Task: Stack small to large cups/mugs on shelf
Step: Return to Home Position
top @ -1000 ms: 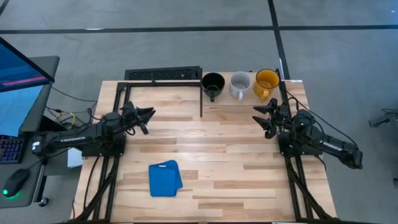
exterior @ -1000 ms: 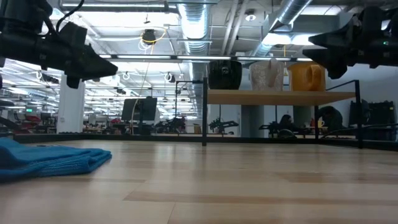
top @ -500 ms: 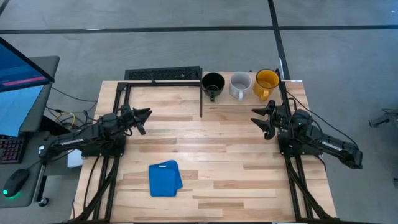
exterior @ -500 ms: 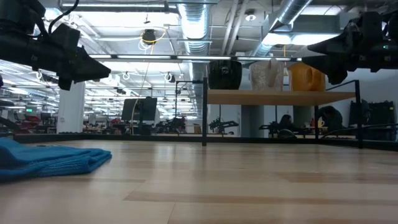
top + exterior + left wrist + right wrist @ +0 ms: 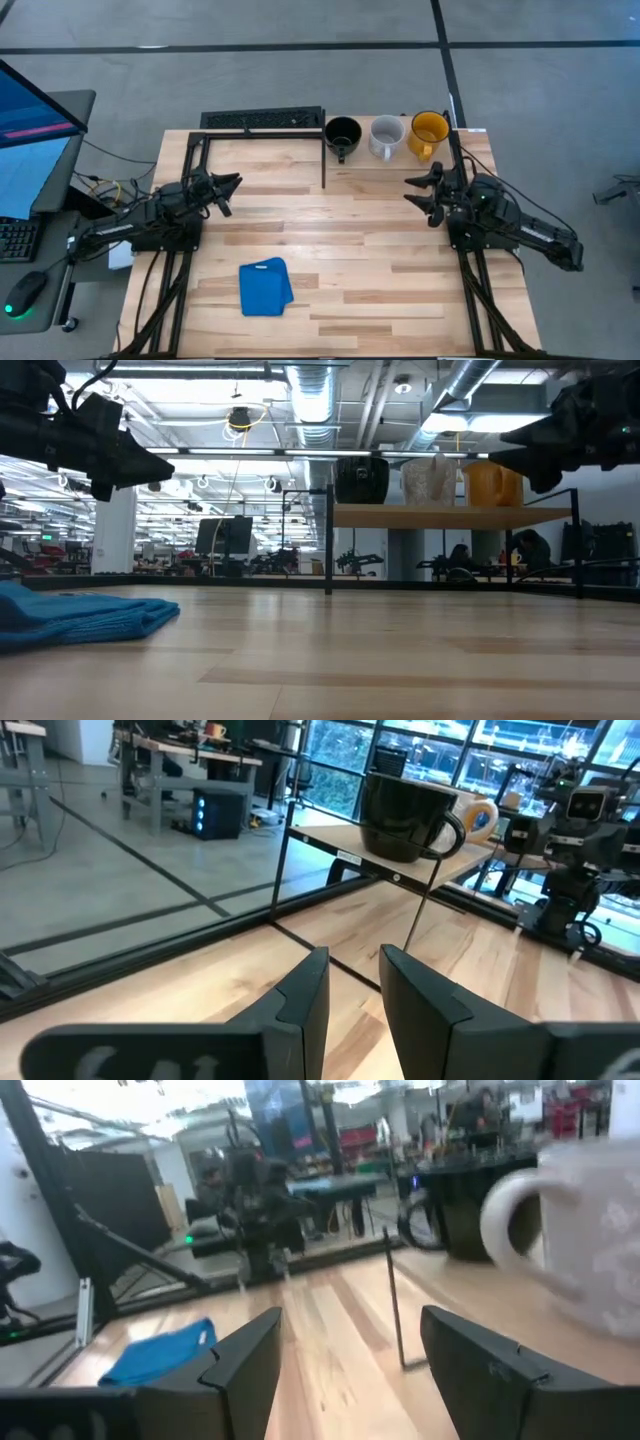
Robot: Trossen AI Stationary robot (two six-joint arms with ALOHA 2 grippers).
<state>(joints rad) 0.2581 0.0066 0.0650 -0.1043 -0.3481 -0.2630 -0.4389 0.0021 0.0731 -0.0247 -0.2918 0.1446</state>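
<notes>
Three mugs stand side by side on their bases on the raised wooden shelf point(image 5: 395, 162) at the table's far right: black point(image 5: 343, 133), pale grey-white point(image 5: 385, 136) and yellow point(image 5: 428, 132). My left gripper point(image 5: 232, 186) hovers level over the table's left part, its fingers a little apart and pointing toward the shelf; its wrist view shows the black mug point(image 5: 405, 812) ahead. My right gripper point(image 5: 420, 190) hovers near the shelf's near edge, partly open and pointing toward the table's left; the grey-white mug point(image 5: 590, 1230) shows close beside it. Neither gripper holds anything.
A folded blue cloth point(image 5: 265, 287) lies near the table's front, left of centre. A black metal frame point(image 5: 200, 150) stands at the far left, with a keyboard point(image 5: 262, 119) beyond the far edge. Bare wood lies between the two arms.
My right gripper has tipped a little at the wrist while staying in place. The mugs and the cloth have not moved.
</notes>
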